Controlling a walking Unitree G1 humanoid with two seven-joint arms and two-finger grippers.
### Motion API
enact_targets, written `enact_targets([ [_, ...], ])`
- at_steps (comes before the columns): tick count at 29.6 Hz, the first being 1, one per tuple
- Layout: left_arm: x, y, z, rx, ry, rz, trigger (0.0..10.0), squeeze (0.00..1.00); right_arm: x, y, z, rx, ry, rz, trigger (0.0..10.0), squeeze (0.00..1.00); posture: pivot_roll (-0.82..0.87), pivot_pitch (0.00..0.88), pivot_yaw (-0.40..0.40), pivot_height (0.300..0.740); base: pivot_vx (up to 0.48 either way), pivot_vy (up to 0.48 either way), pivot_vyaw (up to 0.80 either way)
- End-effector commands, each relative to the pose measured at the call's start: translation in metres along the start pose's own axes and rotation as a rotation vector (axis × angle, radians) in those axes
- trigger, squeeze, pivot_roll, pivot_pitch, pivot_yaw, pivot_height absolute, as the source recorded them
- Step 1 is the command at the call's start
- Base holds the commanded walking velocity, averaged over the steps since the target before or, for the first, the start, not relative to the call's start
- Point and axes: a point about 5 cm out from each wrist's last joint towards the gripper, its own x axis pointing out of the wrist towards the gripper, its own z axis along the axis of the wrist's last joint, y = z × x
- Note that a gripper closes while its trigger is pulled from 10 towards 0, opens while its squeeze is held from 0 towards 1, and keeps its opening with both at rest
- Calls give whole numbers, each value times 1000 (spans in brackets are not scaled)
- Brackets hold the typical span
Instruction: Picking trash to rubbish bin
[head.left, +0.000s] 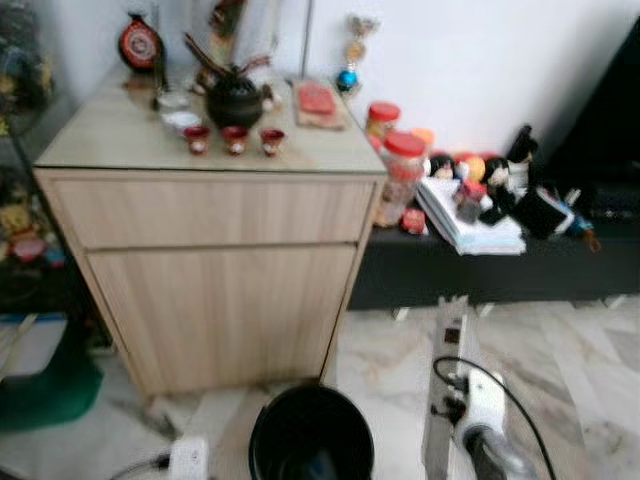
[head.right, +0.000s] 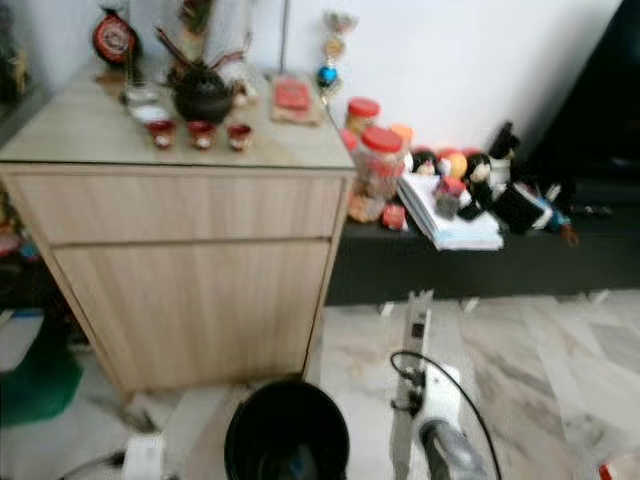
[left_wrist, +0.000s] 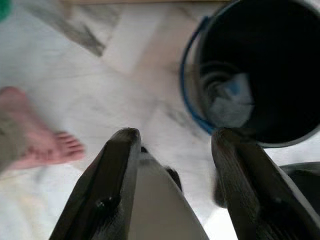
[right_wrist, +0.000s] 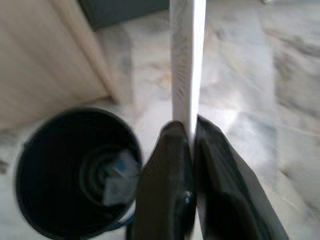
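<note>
wooden cabinet (head.left: 215, 270) by wall | black bin (head.left: 311, 437) on floor before it; crumpled trash (left_wrist: 231, 100), perhaps paper, inside | right tool (right_wrist: 192, 131) clamped on flat white strip (right_wrist: 187, 60) beside bin | left tool (left_wrist: 172, 142) fingers apart above floor

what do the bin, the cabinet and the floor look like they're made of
Bin: likely plastic, black and matte, with a thin blue handle seen from the left wrist. Cabinet: light wood-grain board, probably laminate, smooth flat fronts. Floor: pale stone-look tiles, maybe marble, with grey veins and a slight sheen. The right pincer grips a flat white strip, possibly card.
</note>
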Motion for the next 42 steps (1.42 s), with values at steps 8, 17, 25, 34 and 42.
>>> enact_targets([
  [8, 1, 6, 5, -13, -25, -4, 10000, 0, 7, 15, 35, -36, -102, 50, 10000, 0, -55, 3, -175, 740, 147, 0, 0],
  [17, 2, 1, 15, 32, -76, -34, 10000, 0, 11, 36, 57, 31, -155, 228, 10000, 0, -59, 11, -177, 740, 0, 0, 0],
  [25, 7, -2, 52, 49, -209, -57, 10000, 0, 9, 75, 78, 70, -225, 508, 10000, 0, -51, 21, -182, 740, 0, 0, 0],
  [34, 8, -7, 70, 58, -261, -80, 10000, 0, 10, 94, 66, -167, -98, 539, 10000, 0, -52, 34, -178, 740, 0, 0, 0],
  [42, 7, -11, 66, 51, -259, -91, 10000, 0, 10, 105, 58, -213, -40, 570, 10000, 0, -51, 40, -186, 740, 0, 0, 0],
])
